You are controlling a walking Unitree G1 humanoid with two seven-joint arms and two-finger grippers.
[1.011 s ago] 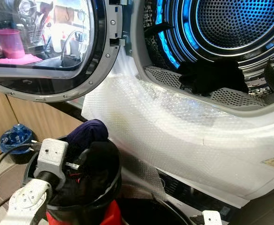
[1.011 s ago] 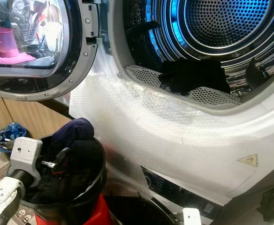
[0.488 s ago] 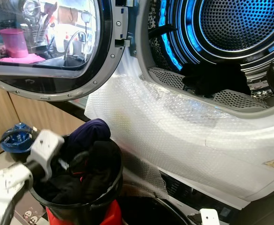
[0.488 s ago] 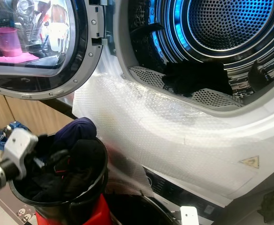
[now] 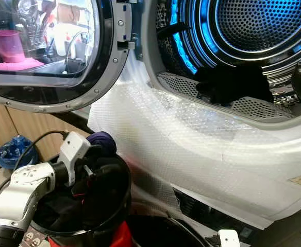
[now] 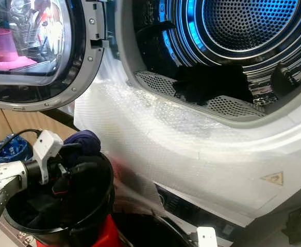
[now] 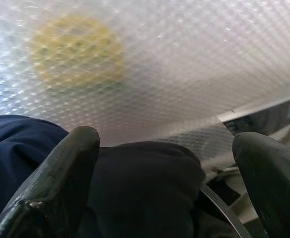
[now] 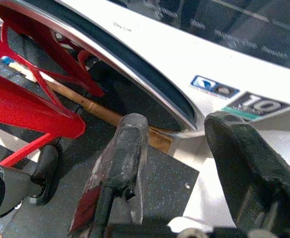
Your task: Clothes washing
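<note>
A white front-loading machine (image 5: 233,170) fills the far right, its front wrapped in clear bubble wrap (image 5: 155,139), its round glass door (image 5: 47,51) swung open to the left and its perforated steel drum (image 5: 264,20) lit blue, with a dark garment (image 5: 233,85) lying at the near lip of the drum. Low at the near left stands a black round bucket (image 5: 114,211) heaped with dark clothes (image 5: 101,180) and a navy piece (image 5: 103,139). The left gripper (image 7: 167,173) is among them, its fingers spread apart over the black cloth. The right gripper (image 8: 177,148) hangs low, fingers parted, empty.
</note>
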